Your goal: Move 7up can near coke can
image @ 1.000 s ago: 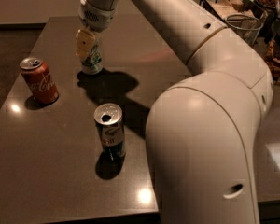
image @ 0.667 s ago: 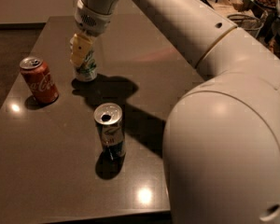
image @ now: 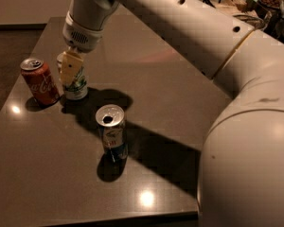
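The 7up can (image: 77, 86), white with green markings, stands upright on the dark table (image: 170, 79), just right of the red coke can (image: 40, 81) with a small gap between them. My gripper (image: 70, 69) comes down from above and is opening to let go of the 7up can; one yellowish finger (image: 69, 69) lies across its front. The can's top is hidden by the gripper.
A slimmer silver-and-blue can (image: 112, 131), opened, stands nearer the front of the table. My white arm (image: 217, 51) crosses the right side of the view. A wire basket and containers (image: 246, 4) sit at the back right. The table's front edge is low in view.
My gripper has carried the 7up can to the left and towards the front, closer to the coke can. The other two cans have not moved.
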You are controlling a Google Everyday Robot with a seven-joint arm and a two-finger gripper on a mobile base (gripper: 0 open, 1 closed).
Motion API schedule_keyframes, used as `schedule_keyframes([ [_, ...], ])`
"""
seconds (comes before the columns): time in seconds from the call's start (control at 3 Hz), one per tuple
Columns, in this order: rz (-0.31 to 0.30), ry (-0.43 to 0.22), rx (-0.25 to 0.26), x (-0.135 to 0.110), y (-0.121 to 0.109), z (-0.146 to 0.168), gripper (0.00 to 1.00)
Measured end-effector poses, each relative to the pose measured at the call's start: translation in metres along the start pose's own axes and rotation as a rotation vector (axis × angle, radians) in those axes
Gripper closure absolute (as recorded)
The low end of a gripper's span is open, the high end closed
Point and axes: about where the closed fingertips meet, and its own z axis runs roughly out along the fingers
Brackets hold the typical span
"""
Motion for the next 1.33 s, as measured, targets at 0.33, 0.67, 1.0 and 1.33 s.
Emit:
schedule_keyframes([
  [0.33,-0.042,0.002,0.011,-0.0063,0.0140,0.0033,0.58],
  [0.67,-0.046,0.003,0.009,-0.0070,0.0157,0.0055,0.36],
  [1.0,-0.047,0.004,0.006,-0.0074,0.0164,0.0075,0.12],
  [1.33,-0.048,0.005,0.004,-0.0078,0.0169,0.0092,0.00],
])
